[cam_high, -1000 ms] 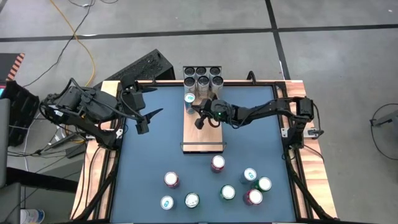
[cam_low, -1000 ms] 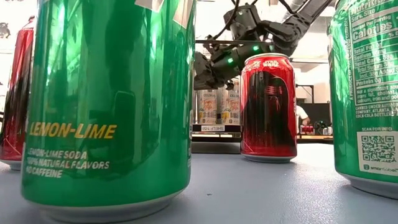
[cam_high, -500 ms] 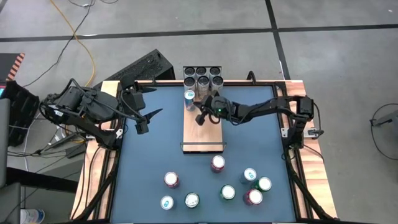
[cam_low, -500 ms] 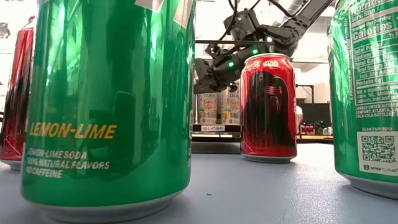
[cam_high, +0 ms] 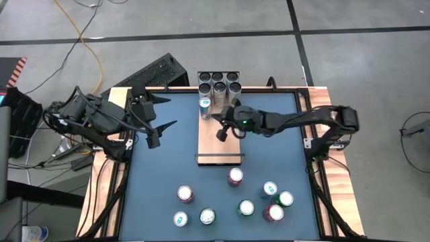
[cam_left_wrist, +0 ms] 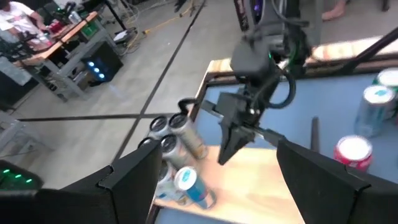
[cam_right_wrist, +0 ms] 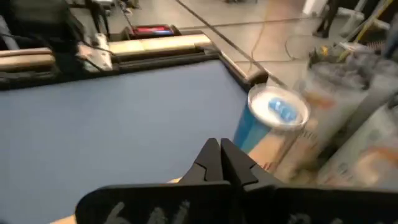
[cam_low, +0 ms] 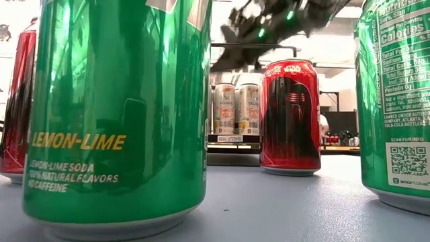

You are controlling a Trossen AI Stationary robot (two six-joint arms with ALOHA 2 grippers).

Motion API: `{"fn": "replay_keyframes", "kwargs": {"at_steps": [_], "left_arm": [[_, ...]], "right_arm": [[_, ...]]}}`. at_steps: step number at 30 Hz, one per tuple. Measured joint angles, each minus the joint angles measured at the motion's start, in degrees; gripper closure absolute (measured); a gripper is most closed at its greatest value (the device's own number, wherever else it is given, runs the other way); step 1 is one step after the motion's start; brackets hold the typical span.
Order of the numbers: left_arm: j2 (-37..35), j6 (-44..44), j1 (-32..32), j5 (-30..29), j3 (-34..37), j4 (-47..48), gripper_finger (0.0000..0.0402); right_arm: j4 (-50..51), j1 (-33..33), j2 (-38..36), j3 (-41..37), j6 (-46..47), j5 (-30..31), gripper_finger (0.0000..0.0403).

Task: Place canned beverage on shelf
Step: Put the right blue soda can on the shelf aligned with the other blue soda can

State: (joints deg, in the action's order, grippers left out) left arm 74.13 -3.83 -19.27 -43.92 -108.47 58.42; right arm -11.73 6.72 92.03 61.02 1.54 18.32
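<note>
Left arm folded over the table's left edge, elbow out past the rim, wrist aimed toward the middle; left gripper (cam_high: 161, 127) hanging above bare blue table (cam_high: 161, 168) with fingers spread apart, nothing between them. Shelf (cam_high: 219, 144) lying lengthwise up the middle of the table, a thin black rail across its near end. Blue-and-white can (cam_high: 205, 105) standing upright on the shelf's far left corner, just in front of a cluster of six grey-topped cans (cam_high: 219, 83) packed in two rows of three at the far end. Right arm stretched nearly straight from the right table edge, reaching leftward across to the shelf; right gripper (cam_high: 221, 130) poised over the shelf's middle, near the blue-and-white can but apart from it, fingers pressed tightly together and empty. Fingertips (cam_right_wrist: 220, 154) meeting in a single point in the right wrist view, the blue-and-white can ahead and to one side. Loose cans (cam_high: 235, 176) grouped on the near half of the table, off the shelf: one red-topped can just beyond the shelf's near end, the rest scattered nearer the front edge, well apart from both grippers.
</note>
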Motion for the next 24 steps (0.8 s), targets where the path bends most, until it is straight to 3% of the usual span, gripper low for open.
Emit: {"fn": "replay_keyframes", "kwargs": {"at_steps": [6,12,24], "left_arm": [[1.16,1.08,-3.26,4.28,0.0,-3.28,0.0097],[4.23,0.57,-10.95,6.11,0.0,-7.26,0.0097],[11.94,-2.51,-24.34,4.68,0.0,-17.74,0.0097]], "right_arm": [[1.35,-3.27,-10.7,1.53,-1.83,0.02,0.0403],[-0.04,-7.36,-19.32,1.68,1.09,0.0,0.0403],[6.42,-21.72,-23.81,1.64,11.47,-0.19,0.0403]]}}
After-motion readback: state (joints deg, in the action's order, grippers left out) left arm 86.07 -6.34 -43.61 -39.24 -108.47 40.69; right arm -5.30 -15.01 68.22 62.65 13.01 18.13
